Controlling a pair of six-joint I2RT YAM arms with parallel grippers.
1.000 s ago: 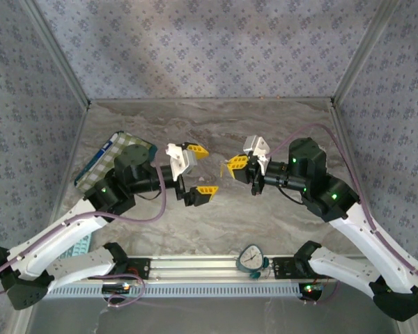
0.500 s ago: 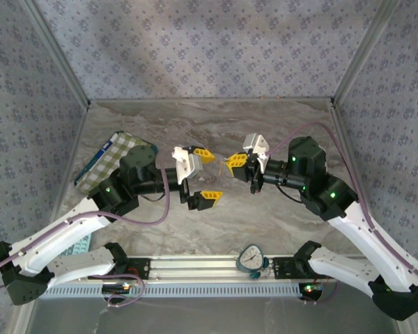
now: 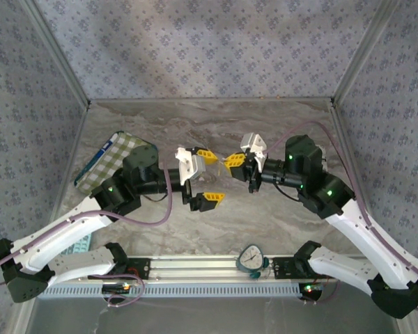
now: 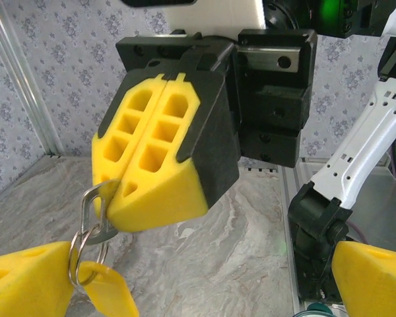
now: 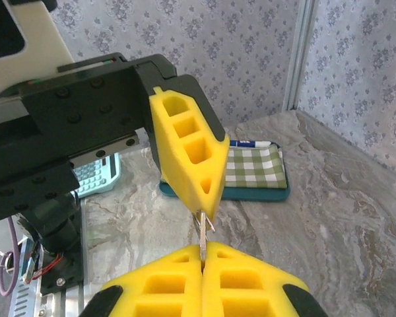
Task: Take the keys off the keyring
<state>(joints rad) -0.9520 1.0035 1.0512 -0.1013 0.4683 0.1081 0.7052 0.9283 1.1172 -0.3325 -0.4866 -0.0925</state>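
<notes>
My right gripper [image 3: 231, 161] is shut on a thin silvery metal piece of the keys [image 5: 200, 232], which sticks up edge-on from between its yellow pads [image 5: 165, 284]. In the left wrist view that metal piece [image 4: 94, 201] hangs from the shut pads, with the keyring [image 4: 81, 254] looped through it and a yellow key head [image 4: 113, 294] dangling below. My left gripper [image 3: 207, 177] is open and faces the right one. Its upper finger [image 5: 188, 152] sits right against the ring, and its lower finger [image 3: 211, 198] hangs apart.
A green checked tray [image 3: 111, 154] with a pen lies at the left, partly under the left arm. A pale calculator [image 5: 96, 175] lies near the left base. A small clock [image 3: 251, 257] stands on the front rail. Marbled tabletop [image 3: 216, 125] lies beyond the grippers.
The left arm has swung right and forward, bringing its open fingers up to the right gripper. The right gripper has shifted slightly left, still shut on the key.
</notes>
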